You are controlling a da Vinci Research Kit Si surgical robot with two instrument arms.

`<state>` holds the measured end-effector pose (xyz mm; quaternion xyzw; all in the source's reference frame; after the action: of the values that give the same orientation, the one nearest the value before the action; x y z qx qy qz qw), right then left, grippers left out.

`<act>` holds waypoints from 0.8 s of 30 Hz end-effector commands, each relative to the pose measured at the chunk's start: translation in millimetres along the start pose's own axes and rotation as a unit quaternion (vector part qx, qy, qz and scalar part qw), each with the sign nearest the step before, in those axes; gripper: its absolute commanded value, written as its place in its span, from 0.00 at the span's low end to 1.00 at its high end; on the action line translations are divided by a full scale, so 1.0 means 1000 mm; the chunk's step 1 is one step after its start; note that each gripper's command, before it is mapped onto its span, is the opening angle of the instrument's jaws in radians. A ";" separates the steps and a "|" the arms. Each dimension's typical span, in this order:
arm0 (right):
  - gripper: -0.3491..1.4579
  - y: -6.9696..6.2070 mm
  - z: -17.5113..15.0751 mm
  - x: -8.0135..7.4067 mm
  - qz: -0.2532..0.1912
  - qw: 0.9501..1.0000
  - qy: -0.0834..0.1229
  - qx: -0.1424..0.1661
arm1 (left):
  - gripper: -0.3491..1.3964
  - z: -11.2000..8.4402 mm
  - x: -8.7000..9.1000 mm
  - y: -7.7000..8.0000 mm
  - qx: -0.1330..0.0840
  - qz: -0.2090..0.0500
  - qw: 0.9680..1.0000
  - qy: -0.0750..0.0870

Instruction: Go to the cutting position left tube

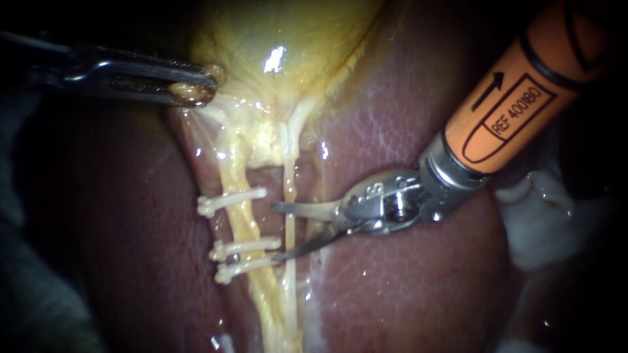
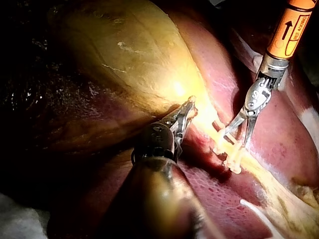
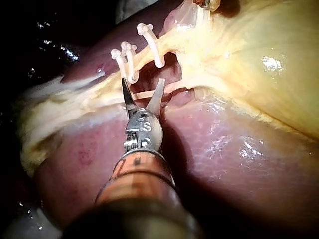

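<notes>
1. right instrument (image 1: 275, 231): orange sleeve (image 1: 517, 98) on the shaft, grey metal wrist, two slim, slightly curved blades. Jaws parted, gripping nothing. Tips aimed at the left tube and stopped just short of it.

2. left tube (image 1: 241, 225): just ahead of the right blade tips, outside the gap between them. Broad, flat yellow band, wet and glistening, running from the gallbladder's neck across the liver.

3. Clips, three, across the left tube: white narrow bars with knobbed ends. upper clip (image 1: 232, 199) ahead of the upper blade tip. middle clip (image 1: 247, 247) and lowest clip (image 1: 245, 267) close together, their free ends at the lower blade tip; contact not clear.

4. In the way: right tube (image 1: 288, 183), a thin pale strand crossing the gap between the parted blades near their tips, between the hinge and the left tube.

5. left instrument (image 1: 196, 88): dark metal, long narrow jaws, clamped on a fold at the gallbladder's edge. Well apart from the right blades, beyond the upper clip.

6. gallbladder (image 1: 294, 39): yellowish, smooth, rounded, with a bright wet highlight.

7. liver (image 1: 405, 287): red-brown, slick, finely netted surface; under and beside the right jaws.

8. pale whitish mass (image 1: 543, 222): lumpy, behind the right wrist, beside the shaft; kind not clear.
</notes>
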<state>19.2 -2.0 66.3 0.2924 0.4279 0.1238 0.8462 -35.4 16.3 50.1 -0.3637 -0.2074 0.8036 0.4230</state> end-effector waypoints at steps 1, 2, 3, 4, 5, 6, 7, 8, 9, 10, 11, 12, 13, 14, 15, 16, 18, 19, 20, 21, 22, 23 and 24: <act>0.93 0.0002 0.0001 -0.0001 0.001 1.000 0.003 0.001 | 0.00 0.0000 0.0000 0.0000 0.000 0.000 1.000 0.000; 0.94 0.0004 0.0003 -0.0001 0.001 1.000 0.006 0.003 | 0.00 0.0000 0.0000 0.0000 0.000 0.000 1.000 0.000; 0.94 0.0007 0.0005 -0.0001 0.003 1.000 0.010 0.009 | 0.00 0.0000 0.0000 0.0000 0.000 0.000 1.000 0.000; 0.94 0.0009 0.0006 -0.0001 0.005 1.000 0.015 0.015 | 0.00 0.0000 0.0000 0.0000 0.000 0.000 1.000 0.000; 0.94 0.0010 0.0007 -0.0001 0.007 1.000 0.019 0.019 | 0.00 0.0000 0.0000 0.0000 0.000 0.000 1.000 0.000; 0.94 0.0012 0.0008 0.0000 0.008 0.999 0.025 0.027 | 0.00 0.0000 0.0000 0.0000 0.000 0.000 1.000 0.000; 0.94 0.0013 0.0009 0.0000 0.009 0.999 0.031 0.033 | 0.00 0.0000 0.0000 0.0000 0.000 0.000 1.000 0.000; 0.94 0.0014 0.0010 0.0001 0.013 0.999 0.036 0.039 | 0.00 -0.0001 0.0000 0.0000 0.000 0.000 1.000 0.000; 0.94 0.0014 0.0012 0.0002 0.013 0.998 0.044 0.047 | 0.00 -0.0001 0.0000 0.0000 0.000 0.000 1.000 0.000; 0.94 0.0015 0.0013 0.0003 0.014 0.997 0.047 0.054 | 0.00 -0.0001 0.0000 0.0000 0.000 0.000 1.000 0.000; 0.94 0.0015 0.0014 0.0004 0.016 0.997 0.052 0.060 | 0.00 -0.0001 0.0000 0.0000 0.000 0.000 1.000 0.000; 0.94 0.0015 0.0015 0.0005 0.016 0.996 0.060 0.069 | 0.00 -0.0001 0.0000 0.0000 0.000 0.000 1.000 0.000; 0.94 0.0015 0.0016 0.0006 0.018 0.995 0.065 0.075 | 0.00 -0.0001 0.0000 0.0000 0.000 0.000 1.000 0.000; 0.94 0.0015 0.0017 0.0007 0.020 0.994 0.070 0.081 | 0.00 -0.0001 0.0000 0.0000 0.000 0.000 1.000 0.000; 0.93 0.0014 0.0018 0.0008 0.019 0.993 0.073 0.087 | 0.00 -0.0001 0.0000 0.0000 0.000 0.000 1.000 0.000; 0.93 0.0014 0.0020 0.0009 0.020 0.992 0.078 0.095 | 0.00 -0.0001 0.0000 0.0000 0.000 0.000 1.000 0.000; 0.92 0.0013 0.0022 0.0011 0.020 0.991 0.083 0.107 | 0.00 -0.0001 0.0000 0.0000 0.000 0.000 1.000 0.000; 0.92 0.0013 0.0023 0.0012 0.022 0.990 0.086 0.111 | 0.00 -0.0001 0.0000 0.0000 0.000 0.000 1.000 0.000; 0.92 0.0013 0.0025 0.0013 0.022 0.989 0.090 0.116 | 0.00 -0.0001 0.0000 0.0000 0.000 0.000 1.000 0.000; 0.92 0.0012 0.0026 0.0014 0.020 0.988 0.092 0.120 | 0.00 -0.0001 0.0000 0.0000 0.000 0.000 1.000 0.000; 0.92 0.0012 0.0027 0.0015 0.022 0.987 0.095 0.126 | 0.00 -0.0001 0.0000 0.0000 0.000 0.000 1.000 0.000; 0.92 0.0012 0.0028 0.0016 0.019 0.986 0.098 0.131 | 0.00 -0.0001 0.0000 0.0000 -0.001 0.000 1.000 0.000; 0.92 0.0011 0.0030 0.0016 0.019 0.985 0.101 0.138 | 0.00 -0.0001 0.0000 0.0000 -0.001 0.000 1.000 0.000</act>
<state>22.7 -1.5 67.2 0.4025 0.5226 0.1061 0.7441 -35.3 16.3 50.0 -0.3638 -0.2077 0.8037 0.4226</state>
